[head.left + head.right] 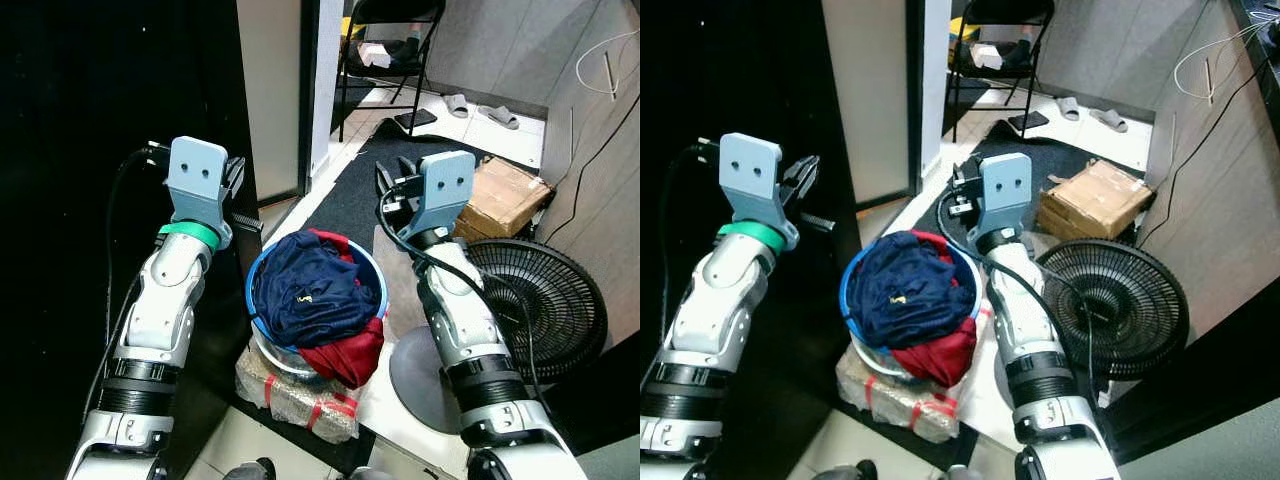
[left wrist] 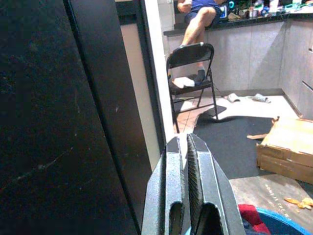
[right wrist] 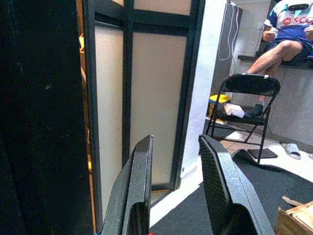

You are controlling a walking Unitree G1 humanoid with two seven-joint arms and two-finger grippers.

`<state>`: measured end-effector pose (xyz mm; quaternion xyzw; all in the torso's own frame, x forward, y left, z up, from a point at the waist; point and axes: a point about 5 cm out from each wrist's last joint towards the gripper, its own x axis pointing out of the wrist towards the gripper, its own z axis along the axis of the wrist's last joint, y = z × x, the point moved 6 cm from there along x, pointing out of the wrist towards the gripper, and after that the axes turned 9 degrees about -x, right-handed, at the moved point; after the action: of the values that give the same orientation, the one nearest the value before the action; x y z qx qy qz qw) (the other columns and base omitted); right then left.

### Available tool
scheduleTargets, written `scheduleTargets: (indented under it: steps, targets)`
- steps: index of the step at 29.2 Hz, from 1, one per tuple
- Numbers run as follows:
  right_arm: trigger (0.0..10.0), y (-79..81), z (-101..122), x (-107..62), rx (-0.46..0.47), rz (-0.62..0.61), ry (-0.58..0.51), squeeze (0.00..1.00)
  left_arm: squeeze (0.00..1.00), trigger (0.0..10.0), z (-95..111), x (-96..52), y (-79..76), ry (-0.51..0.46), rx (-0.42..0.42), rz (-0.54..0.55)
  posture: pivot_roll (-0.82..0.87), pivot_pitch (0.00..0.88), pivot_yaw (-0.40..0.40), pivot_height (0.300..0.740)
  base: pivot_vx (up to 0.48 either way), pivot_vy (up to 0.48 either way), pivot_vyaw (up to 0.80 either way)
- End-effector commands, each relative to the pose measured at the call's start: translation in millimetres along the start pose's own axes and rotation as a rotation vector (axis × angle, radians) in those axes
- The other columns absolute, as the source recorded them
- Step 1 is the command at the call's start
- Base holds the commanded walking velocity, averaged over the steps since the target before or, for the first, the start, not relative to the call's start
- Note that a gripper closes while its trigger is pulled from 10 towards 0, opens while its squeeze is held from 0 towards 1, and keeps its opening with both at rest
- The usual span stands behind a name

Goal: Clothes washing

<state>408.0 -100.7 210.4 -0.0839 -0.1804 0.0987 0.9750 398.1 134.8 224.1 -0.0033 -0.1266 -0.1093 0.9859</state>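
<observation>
The blue basin (image 1: 375, 275) sits low between the two arms, heaped with clothes: a navy garment (image 1: 305, 285) on top and a red garment (image 1: 350, 355) spilling over the rim nearest the robot. The basin is perched on a wrapped block (image 1: 300, 400) on the floor, not on the floor itself.

The left gripper (image 2: 188, 161) is raised above and to one side of the basin, its fingers pressed together and holding nothing, close beside a dark panel (image 1: 120, 100). The right gripper (image 3: 176, 171) is raised on the other side, above the basin rim, its fingers spread with nothing between them.

From where things stand, a few troubles look likely. The basin's footing seems poor; if either set of fingers pushes down or sideways on the rim, the basin could tip off the block and dump the load. The red garment hanging over the edge could slide out if the basin is lifted unevenly. A floor fan (image 1: 545, 300) lies just beside the right arm, and a cardboard box (image 1: 505, 195) beyond the right fingers, so a wide swing could knock either. The left fingers, being so close to the panel, could scrape it on the way down. A person (image 3: 286, 34) sits well beyond the folding chair (image 3: 247, 105), out of reach.
</observation>
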Motion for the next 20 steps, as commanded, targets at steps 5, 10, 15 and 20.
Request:
scheduleTargets:
  steps: [5, 10, 15, 20]
  targets:
    - [10.0, 1.9, -6.7, -1.6, 0.004, 0.009, 0.022, 0.0, 0.0, 10.0, -7.3, -3.2, 3.9, 0.02, 0.003, 0.016, -0.01, 0.0, 0.031, 0.695, 0.0, 0.0, 0.0]
    - [10.0, 2.7, -6.8, -1.8, 0.006, 0.01, 0.021, 0.0, 0.0, 10.0, -7.7, -3.4, 5.8, 0.021, 0.005, 0.023, -0.01, 0.0, 0.031, 0.675, 0.0, 0.0, 0.0]
    - [10.0, 2.6, -6.4, -1.1, 0.007, 0.01, 0.02, 0.0, 0.0, 10.0, -7.6, -3.4, 7.0, 0.022, 0.005, 0.028, -0.01, 0.0, 0.03, 0.655, 0.0, 0.0, 0.0]
    - [10.0, 2.4, -6.5, -1.2, 0.007, 0.009, 0.021, 0.0, 0.0, 10.0, -7.7, -3.5, 7.6, 0.022, 0.005, 0.03, -0.01, 0.0, 0.03, 0.63, 0.0, 0.0, 0.0]
